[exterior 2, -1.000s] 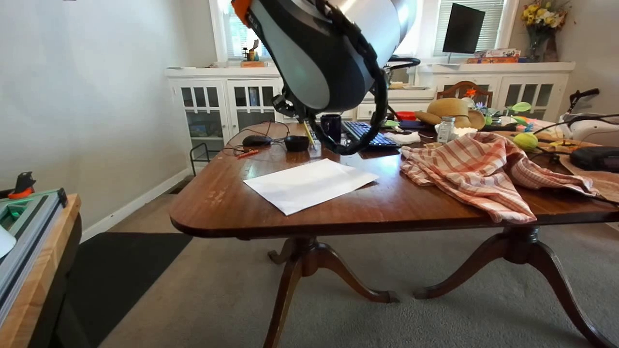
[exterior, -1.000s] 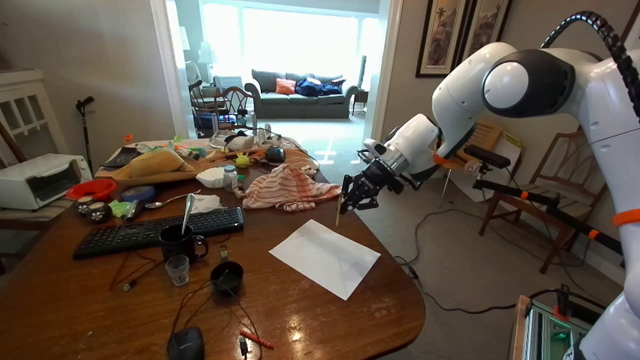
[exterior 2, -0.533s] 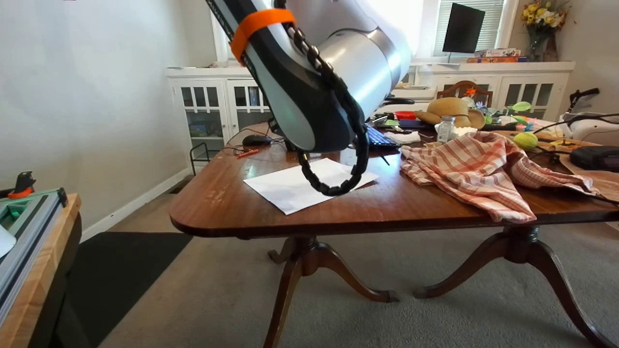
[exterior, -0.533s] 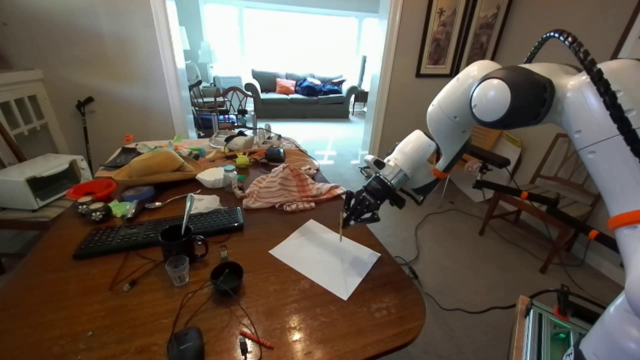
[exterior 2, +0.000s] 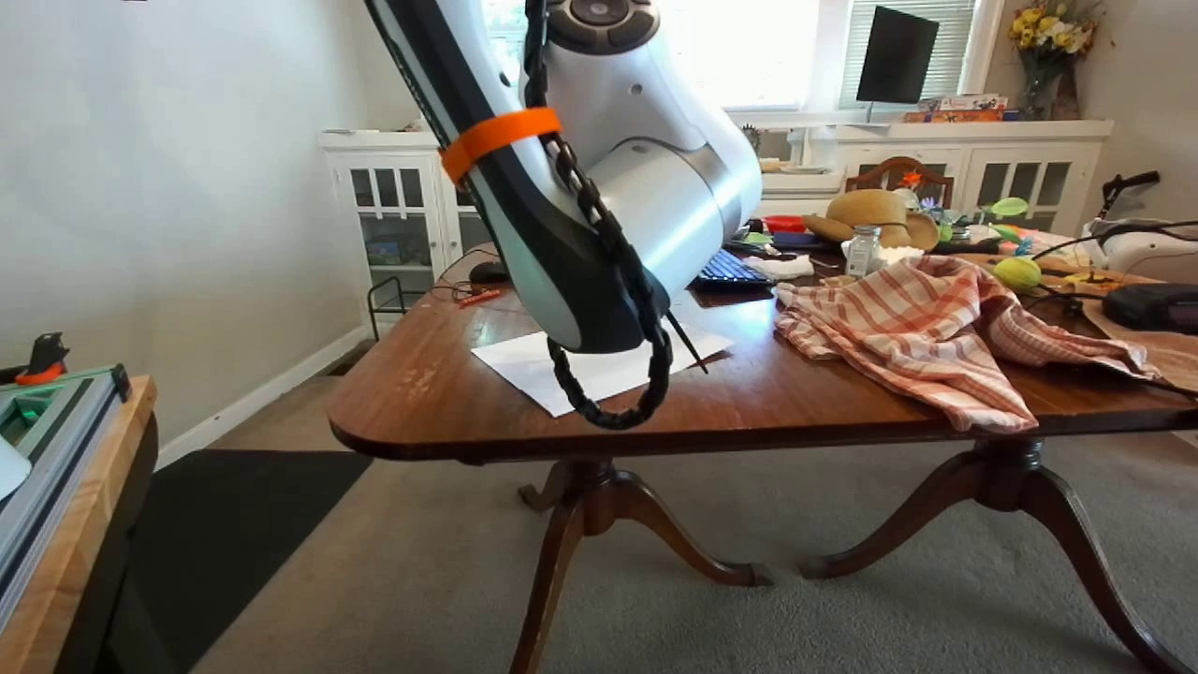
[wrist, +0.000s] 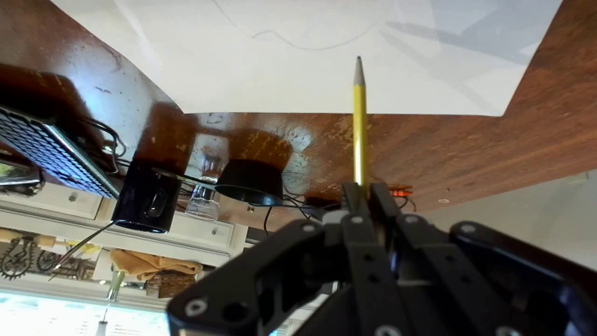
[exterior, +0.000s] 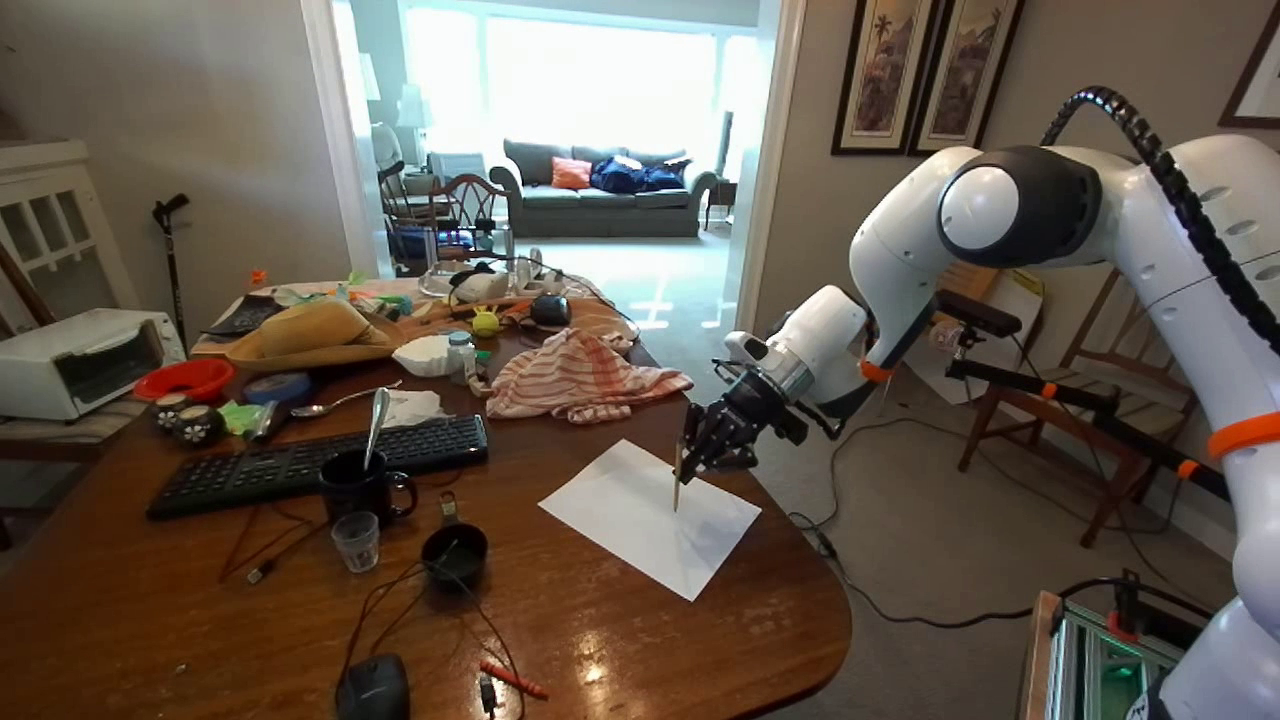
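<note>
Brn wood tbl (exterior: 580,625) w/ wht paper (exterior: 630,525), kybd (exterior: 265,470), mug (exterior: 348,488), mouse (exterior: 372,688), striped cloth (exterior: 575,375)

In exterior view, we see gripper (exterior: 687,465) clasping slim pencil (exterior: 677,494), near upright over white paper (exterior: 625,508) on wooden table (exterior: 700,650). Whether pencil reaches paper, we cannot quite tell from this angle. To left of paper, we note black mug (exterior: 348,490) with spoon handle (exterior: 376,425) leaning in it, clear cup (exterior: 356,540) just beside, keyboard (exterior: 265,468) behind. Nearer us: black mouse (exterior: 372,688), red crayon (exterior: 513,679). Further back: striped cloth (exterior: 580,380), straw hat (exterior: 315,332). In background: grey sofa (exterior: 610,217), orange cushion (exterior: 571,173).
</note>
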{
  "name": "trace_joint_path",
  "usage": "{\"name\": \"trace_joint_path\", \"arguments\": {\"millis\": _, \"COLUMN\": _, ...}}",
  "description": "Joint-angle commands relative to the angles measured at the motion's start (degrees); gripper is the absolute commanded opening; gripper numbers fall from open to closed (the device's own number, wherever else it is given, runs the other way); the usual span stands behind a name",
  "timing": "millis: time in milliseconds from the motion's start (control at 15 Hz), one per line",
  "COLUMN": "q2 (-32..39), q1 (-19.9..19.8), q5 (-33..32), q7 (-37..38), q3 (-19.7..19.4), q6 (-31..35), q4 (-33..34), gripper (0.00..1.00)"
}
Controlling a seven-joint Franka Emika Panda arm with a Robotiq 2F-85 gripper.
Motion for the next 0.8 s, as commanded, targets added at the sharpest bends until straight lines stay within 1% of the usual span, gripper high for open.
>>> {"name": "trace_joint_path", "arguments": {"millis": 0, "q2": 1.8, "q1": -1.8, "q5": -1.6, "q7": 1.9, "q3": 1.5, "q6": 1.6, "q4": 0.8, "gripper": 0.02}}
{"name": "trace_joint_path", "arguments": {"millis": 733, "q2": 4.2, "q1": -3.3, "q5": -1.4, "q7": 2.7, "q3": 2.4, "q6": 1.6, "q4": 1.5, "gripper": 0.02}}
